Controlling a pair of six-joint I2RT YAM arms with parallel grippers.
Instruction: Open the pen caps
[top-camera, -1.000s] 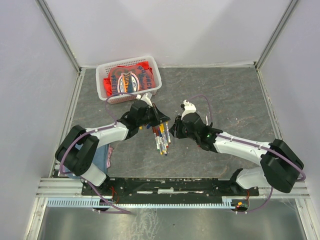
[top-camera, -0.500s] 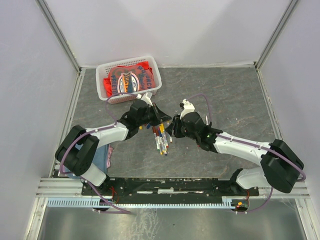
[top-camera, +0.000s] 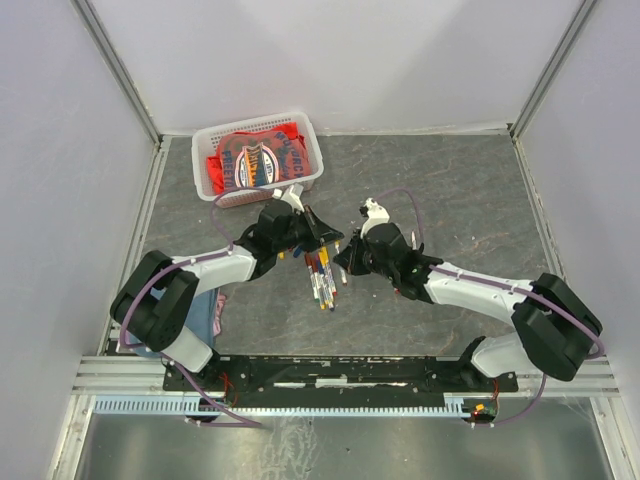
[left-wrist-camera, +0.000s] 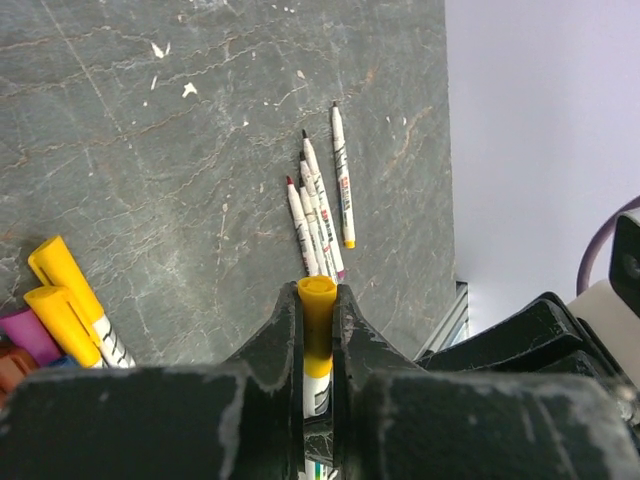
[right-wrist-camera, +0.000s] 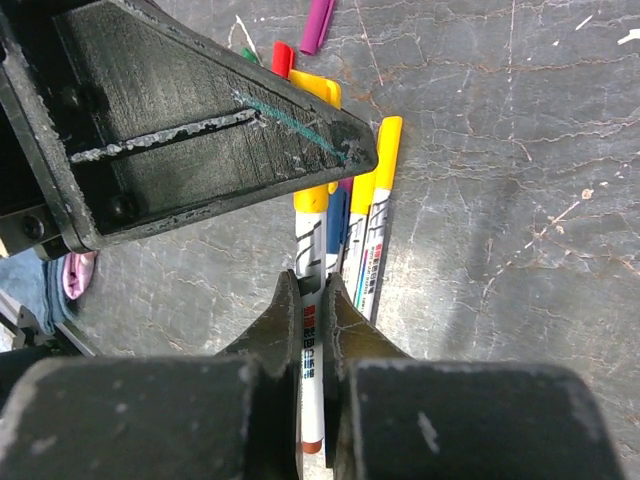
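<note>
Sitting at the far left corner of the table (top-camera: 450, 190), a white plastic basket (top-camera: 313, 145) holds a crumpled red cloth (top-camera: 290, 135) with an oval printed logo (top-camera: 252, 160); its lettering is too small to read.

Near the middle of the table the two claws meet tip to tip over a spread of pens. The left claw (left-wrist-camera: 318, 290) is clenched on a yellow cap (left-wrist-camera: 317, 305), which stands between its fingers with its open-looking end outward. The right claw (right-wrist-camera: 312, 290) is clenched on the white pen barrel (right-wrist-camera: 312, 350) of that same pen, just below the cap; the barrel carries red and black print that cannot be read.

A purple cap (right-wrist-camera: 318, 25) and a red cap (right-wrist-camera: 282, 58) lie loose on the table just beyond the left claw. Several uncapped pens (left-wrist-camera: 320, 215) lie side by side ahead of the left claw.
</note>
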